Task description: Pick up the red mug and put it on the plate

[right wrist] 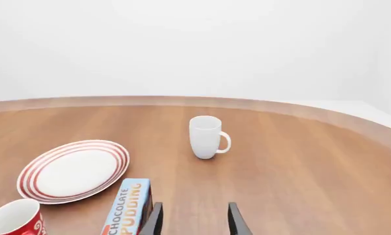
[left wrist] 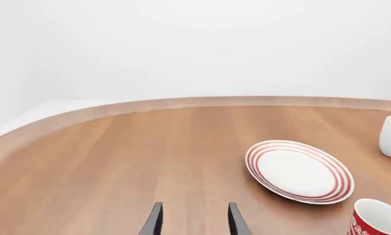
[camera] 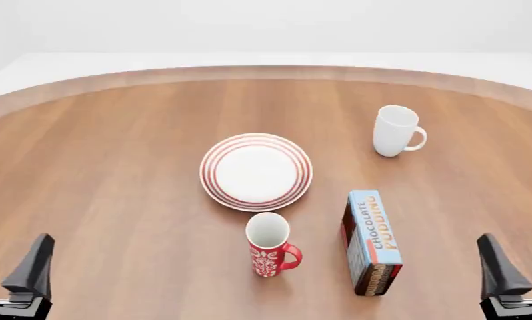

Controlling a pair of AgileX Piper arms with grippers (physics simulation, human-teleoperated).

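The red mug (camera: 269, 245) stands upright near the table's front middle, handle to the right, just in front of the plate (camera: 256, 171). The plate, white with red rings, is bare. My left gripper (camera: 8, 257) stands open at the front left corner, far from the mug. My right gripper (camera: 521, 257) stands open at the front right. In the left wrist view the open left gripper (left wrist: 194, 220) holds nothing, and the plate (left wrist: 299, 171) and the red mug (left wrist: 377, 219) show off to one side. In the right wrist view the open right gripper (right wrist: 193, 220) sees the plate (right wrist: 73, 170) and the mug's rim (right wrist: 15, 219).
A plain white mug (camera: 396, 131) stands at the back right. A chocolate pudding box (camera: 371, 241) lies right of the red mug, between it and my right gripper. The wooden table (camera: 115, 167) has a curved far edge.
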